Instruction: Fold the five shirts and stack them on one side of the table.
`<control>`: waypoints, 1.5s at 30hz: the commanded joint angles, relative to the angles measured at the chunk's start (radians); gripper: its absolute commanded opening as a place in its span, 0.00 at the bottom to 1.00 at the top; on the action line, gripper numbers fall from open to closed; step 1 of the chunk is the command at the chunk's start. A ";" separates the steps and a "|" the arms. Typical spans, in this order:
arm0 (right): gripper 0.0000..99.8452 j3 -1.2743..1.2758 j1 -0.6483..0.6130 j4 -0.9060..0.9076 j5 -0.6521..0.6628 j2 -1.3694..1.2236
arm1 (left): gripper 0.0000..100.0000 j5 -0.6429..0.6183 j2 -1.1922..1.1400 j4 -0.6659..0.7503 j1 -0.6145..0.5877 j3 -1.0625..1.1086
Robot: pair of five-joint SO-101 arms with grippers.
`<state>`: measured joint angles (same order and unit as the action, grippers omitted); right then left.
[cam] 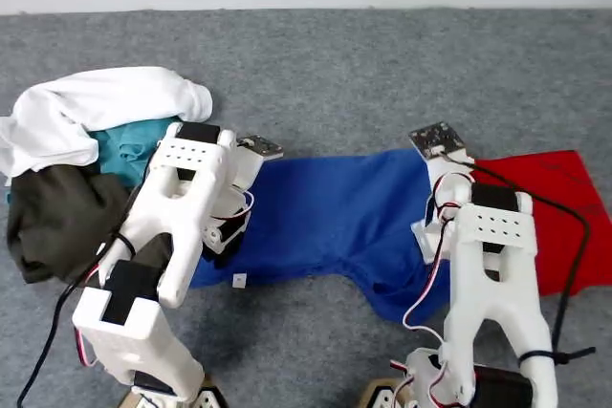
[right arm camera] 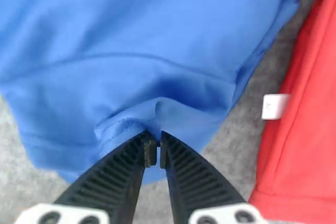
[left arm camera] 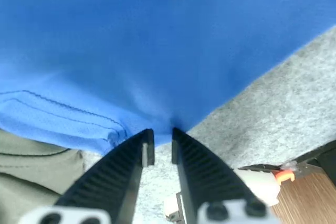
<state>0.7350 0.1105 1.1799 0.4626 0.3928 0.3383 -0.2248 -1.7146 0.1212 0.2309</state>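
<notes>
From above, a grey table (cam: 335, 83) holds a blue shirt (cam: 325, 217) spread flat across the middle. A red shirt (cam: 564, 207) lies at the right, close to the blue one. At the far left is a loose heap, with a white shirt (cam: 96, 107) farthest, a teal shirt (cam: 124, 150) beneath it and a dark olive shirt (cam: 57, 217) nearest. The left arm (cam: 182, 207) reaches over the blue shirt's left edge and the right arm (cam: 488, 255) over its right end.

In the left wrist view, the left gripper (left arm camera: 163, 142) has its black fingers nearly together, just over the blue shirt's edge, with the olive shirt just beside it.

In the right wrist view, the right gripper (right arm camera: 155, 145) is clamped on a raised fold of the blue shirt's hem. The red shirt lies alongside, with a small white tag (right arm camera: 274, 106) at its edge.
</notes>
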 commanded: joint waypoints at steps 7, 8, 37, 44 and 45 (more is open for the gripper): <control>0.01 -0.044 -0.004 -0.176 -0.147 -0.079 | 0.07 -0.003 0.002 -0.002 0.009 -0.002; 0.01 -0.057 -0.004 -0.188 -0.166 -0.110 | 0.07 -0.003 0.002 -0.002 0.009 -0.002; 0.11 -0.311 0.001 0.383 0.199 -0.225 | 0.07 0.025 0.002 0.333 0.011 0.188; 0.11 -0.126 -0.062 0.374 0.311 -0.113 | 0.07 0.008 0.011 0.586 0.018 0.303; 0.11 -0.109 -0.085 0.361 0.307 -0.111 | 0.07 0.002 0.009 0.586 0.020 0.302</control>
<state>0.5984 0.0706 1.5482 0.7495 0.2363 0.3583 -0.2079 -1.2098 0.1289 0.5347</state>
